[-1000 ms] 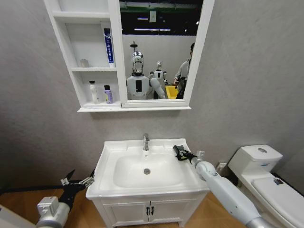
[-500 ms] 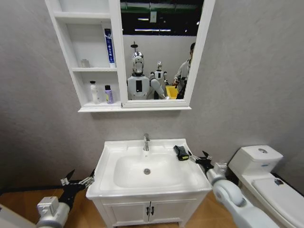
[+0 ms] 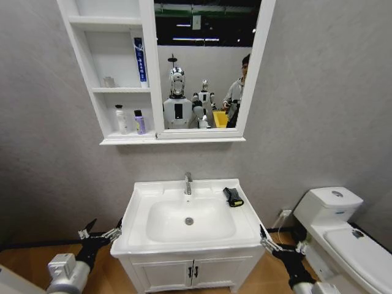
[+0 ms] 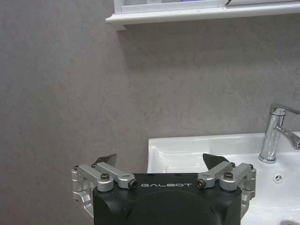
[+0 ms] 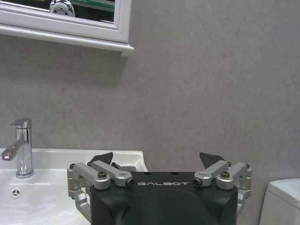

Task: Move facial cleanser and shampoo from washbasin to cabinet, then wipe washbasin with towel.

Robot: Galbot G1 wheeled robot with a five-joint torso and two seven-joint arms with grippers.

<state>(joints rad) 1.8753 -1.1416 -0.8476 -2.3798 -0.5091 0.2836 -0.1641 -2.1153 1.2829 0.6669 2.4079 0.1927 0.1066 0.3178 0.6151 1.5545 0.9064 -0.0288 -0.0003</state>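
From the head view you get the whole scene: the cabinet on the wall with its mirror, and below it the washbasin on its white vanity, with the toilet off to the right. Two bottles stand in the cabinet's lowest shelf and a blue tube leans in the middle one. The towel lies on the basin's rim, at the back right, just right of the tap — folded, black with a yellow-green edge.

Your left tool hangs low beside the basin's left front corner, fingers spread wide and holding nothing. Your right tool sits low off the basin's right front corner, well apart from the towel, also spread open and empty.

The wrist views add what the head view cannot. The left wrist looks past its own open fingers at the grey wall, the basin's left edge and the tap in profile. The right wrist shows its open fingers level with the basin's right edge — a dark shape just behind one finger may be the towel, but you cannot tell.
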